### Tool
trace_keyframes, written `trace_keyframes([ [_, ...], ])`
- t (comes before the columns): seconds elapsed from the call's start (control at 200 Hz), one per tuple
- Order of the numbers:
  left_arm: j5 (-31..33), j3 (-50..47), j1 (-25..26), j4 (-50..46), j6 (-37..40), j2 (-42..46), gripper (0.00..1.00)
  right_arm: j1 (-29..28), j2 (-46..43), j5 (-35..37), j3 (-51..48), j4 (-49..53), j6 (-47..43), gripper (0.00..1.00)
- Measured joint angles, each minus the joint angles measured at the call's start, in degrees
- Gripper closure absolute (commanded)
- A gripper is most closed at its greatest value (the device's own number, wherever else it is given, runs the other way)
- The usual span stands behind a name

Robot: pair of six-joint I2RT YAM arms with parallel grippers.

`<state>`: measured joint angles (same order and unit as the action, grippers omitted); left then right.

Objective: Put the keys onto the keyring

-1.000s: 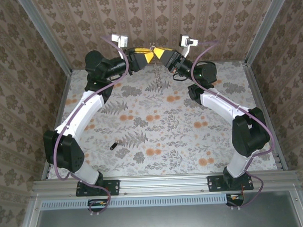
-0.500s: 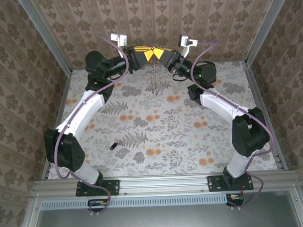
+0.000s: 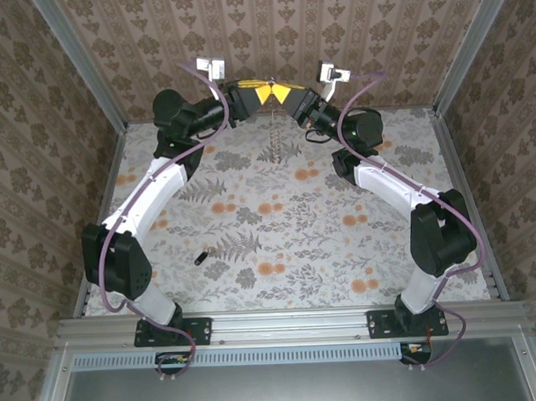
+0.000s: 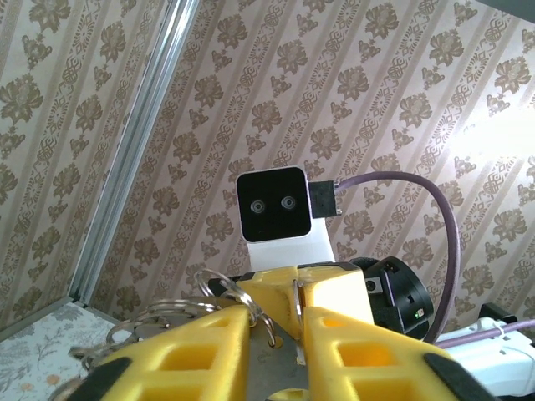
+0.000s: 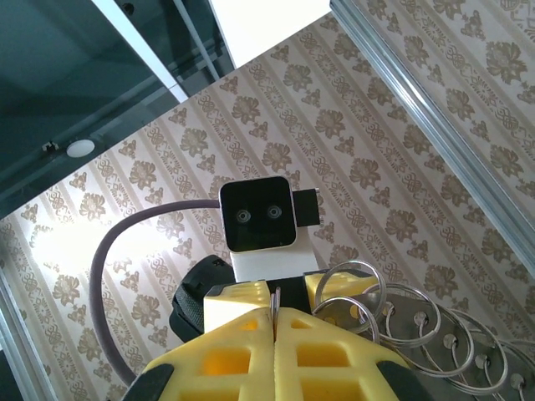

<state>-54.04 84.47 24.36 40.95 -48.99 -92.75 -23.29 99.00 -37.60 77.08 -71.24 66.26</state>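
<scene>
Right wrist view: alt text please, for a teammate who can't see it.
The right hand is shut on a thin edge of the keyring, whose silver loops fan out to the right. Straight ahead, the left arm's white wrist camera faces back, against patterned wallpaper.

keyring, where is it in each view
top external: keyring top centre, hanging between the yellow fingers
left wrist: lower left, loops by the fingers
right wrist: lower right, loops trailing to the edge
shared landmark: the yellow fingers gripping it
</scene>
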Motion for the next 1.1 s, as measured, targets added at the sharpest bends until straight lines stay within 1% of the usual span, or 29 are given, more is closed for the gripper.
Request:
trace_keyframes([
  [0.065,-0.1,0.1,0.0,0.6,-0.5,-0.2,0.92,0.0,0.1,0.2,0.0,0.0,0.0,1.0],
  [0.195,-0.1,0.1,0.0,1.3,-1.0,-0.3,1.0,0.1,0.1,0.1,0.0,0.0,0.0,1.0],
  [0.465,-0.6,0.2,0.0,1.1,-0.9,-0.3,1.0,0.1,0.1,0.1,-0.3,0.0,0.0,1.0],
  [0.485,-0.6,0.2,0.0,1.1,-0.9,-0.3,0.95,0.1,0.1,0.1,-0.3,0.0,0.0,1.0],
  [0.51,-0.8,0.2,0.0,1.0,-0.8,-0.3,0.86,0.1,0.1,0.1,-0.4,0.0,0.0,1.0],
  [0.535,-0.9,0.2,0.0,1.0,-0.7,-0.3,0.75,0.1,0.1,0.1,-0.4,-0.1,0.0,1.0],
  [0.55,-0.9,0.2,-0.1,1.0,-0.5,-0.3,0.71,0.1,0.1,0.1,-0.5,-0.1,0.0,1.0],
  [0.6,-1.0,0.2,0.0,0.4,0.0,-0.3,0.63,0.1,0.1,-0.2,-0.7,-0.1,0.0,1.0],
  [0.725,-0.8,0.2,-0.6,-1.4,1.1,-0.3,0.6,-0.1,0.1,-0.3,-1.0,-0.2,-0.1,1.0],
  [0.86,-0.6,-0.7,-1.3,-2.3,1.9,0.4,0.59,-0.2,0.1,-0.5,-1.2,-0.2,-0.1,1.0],
  [0.98,-0.4,-1.7,-2.1,-2.3,2.8,1.4,0.54,-0.5,0.1,-0.5,-1.4,-0.2,0.0,1.0],
  [1.1,-0.1,-2.8,-3.0,-2.4,3.4,2.9,0.52,-0.5,0.1,-0.5,-1.4,-0.2,0.0,1.0],
])
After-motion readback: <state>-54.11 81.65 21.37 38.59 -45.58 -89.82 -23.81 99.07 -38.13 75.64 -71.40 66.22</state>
